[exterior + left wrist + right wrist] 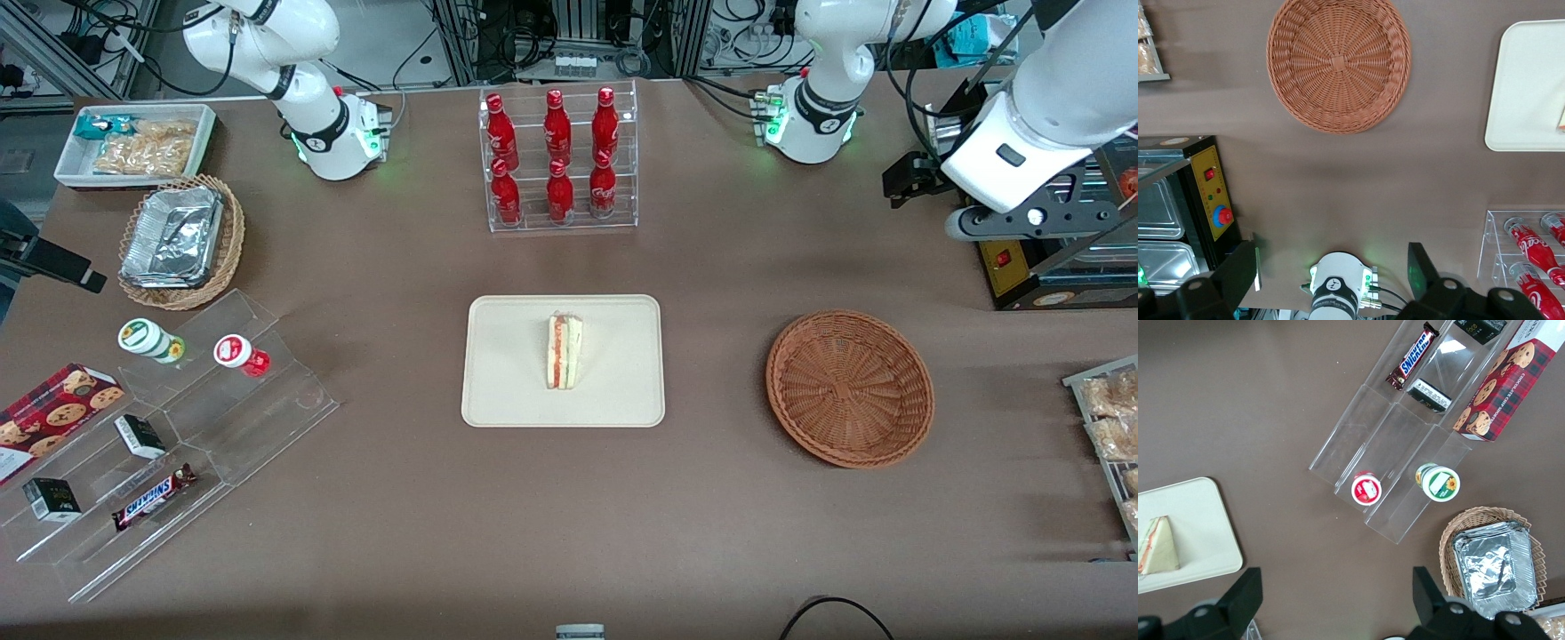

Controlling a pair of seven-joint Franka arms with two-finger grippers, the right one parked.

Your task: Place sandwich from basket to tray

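The sandwich point(564, 350) lies on the cream tray point(516, 391) at mid-table, its red and green filling edge facing up; the right wrist view also shows the sandwich point(1157, 545) on the tray point(1205, 520). The round reddish-brown basket point(849, 387) sits beside the tray toward the working arm's end, with nothing in it. My gripper point(916, 178) hangs high above the table, farther from the front camera than the basket. In the left wrist view the gripper point(1335, 267) is open and holds nothing, and the basket point(1338, 63) and tray point(1525, 80) lie well apart from it.
A clear rack of red bottles point(560, 160) stands farther back than the tray. A black appliance point(1049, 267) and a snack rack point(1107, 427) sit at the working arm's end. Acrylic steps point(178, 427), a tan basket of foil containers point(178, 240) and a white bin point(133, 142) occupy the parked arm's end.
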